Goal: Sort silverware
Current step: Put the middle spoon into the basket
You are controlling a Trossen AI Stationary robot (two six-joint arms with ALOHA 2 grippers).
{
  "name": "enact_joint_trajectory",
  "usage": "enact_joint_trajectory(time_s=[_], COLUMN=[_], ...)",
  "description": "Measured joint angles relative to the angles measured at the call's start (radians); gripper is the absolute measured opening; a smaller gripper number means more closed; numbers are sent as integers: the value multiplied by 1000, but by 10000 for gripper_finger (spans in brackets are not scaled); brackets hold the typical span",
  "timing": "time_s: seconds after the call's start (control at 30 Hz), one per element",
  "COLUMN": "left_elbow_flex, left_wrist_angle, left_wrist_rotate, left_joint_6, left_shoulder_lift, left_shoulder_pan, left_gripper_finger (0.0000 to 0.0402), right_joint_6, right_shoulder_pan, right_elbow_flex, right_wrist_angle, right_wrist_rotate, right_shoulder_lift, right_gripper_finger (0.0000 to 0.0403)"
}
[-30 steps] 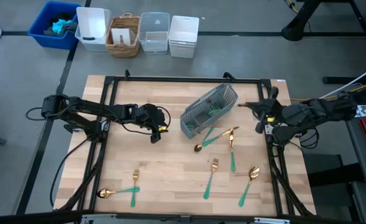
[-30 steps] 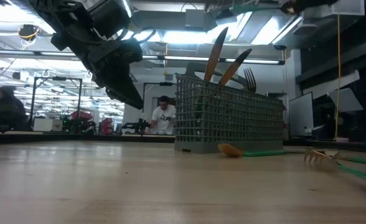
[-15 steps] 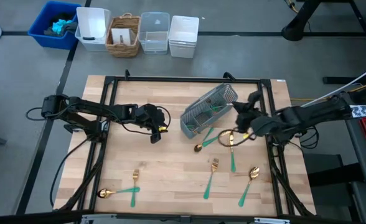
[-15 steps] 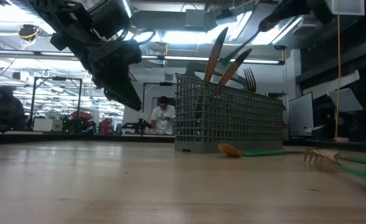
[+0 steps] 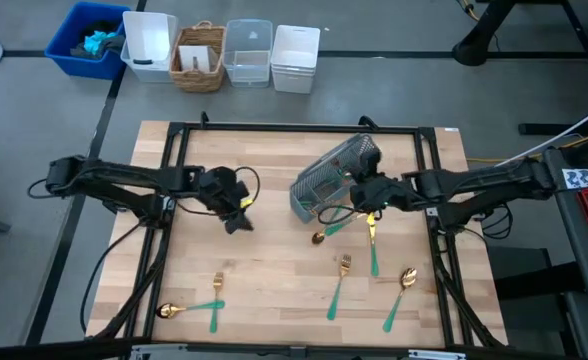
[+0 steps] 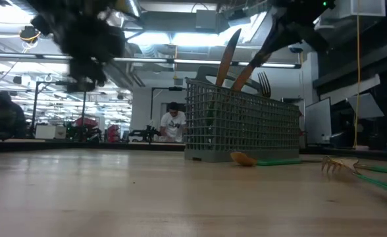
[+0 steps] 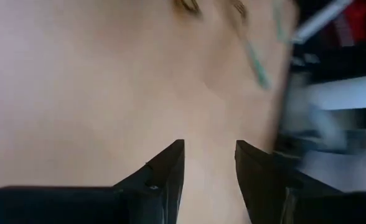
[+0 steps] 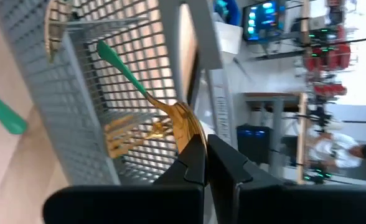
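Silverware: gold-headed, teal-handled pieces, partly sorted. Several stand in the caddy (image 5: 335, 176); the rest lie loose on the table (image 5: 274, 290).
Right gripper (image 5: 359, 193): fingers pressed narrow, almost meeting, a gold-headed piece held between them. It hangs over the caddy, above its open top.
View past the right fingers: the caddy's mesh wall fills the wrist view. Behind it a fork (image 8: 133, 134) sits, held upright by the dividers.
Nearest loose pieces: a crossed spoon and fork (image 5: 369, 225) near the right gripper, probably the next pick since they lie closest to the caddy.
Farther pieces: a fork (image 5: 339, 285) and a spoon (image 5: 399, 295) toward the front edge, well away from the right gripper.
Left gripper (image 5: 236, 212): fingers apart with a moderate gap, holding nothing, hovering over bare wood well to the caddy's other side.
Left-side pieces: a fork and spoon (image 5: 199, 305) at the front corner, well apart from the left gripper; they fall on that arm's side.
Stage: judged mid-task, with the left gripper empty and the right holding a piece.
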Motion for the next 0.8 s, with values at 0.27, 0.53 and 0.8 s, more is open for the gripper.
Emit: enact_joint_trajectory(time_s=[0.27,0.53,0.8], left_elbow_flex=[0,0,0], left_wrist_angle=[-93,-178,-187], left_wrist_rotate=[103,94,24], left_joint_6=[-454,-821,-1081], left_shoulder_lift=[-101,-88,-39], left_shoulder_pan=[-189,-355,-474], left_gripper_finger=[131,131,131], right_joint_6=[-1,-19,-20], right_shoulder_pan=[-51,-49,-49], right_elbow_flex=[0,0,0], right_wrist_angle=[24,27,43], right_wrist_rotate=[-107,-115,-115], right_shoulder_lift=[54,79,81], right_gripper_finger=[10,12,71])
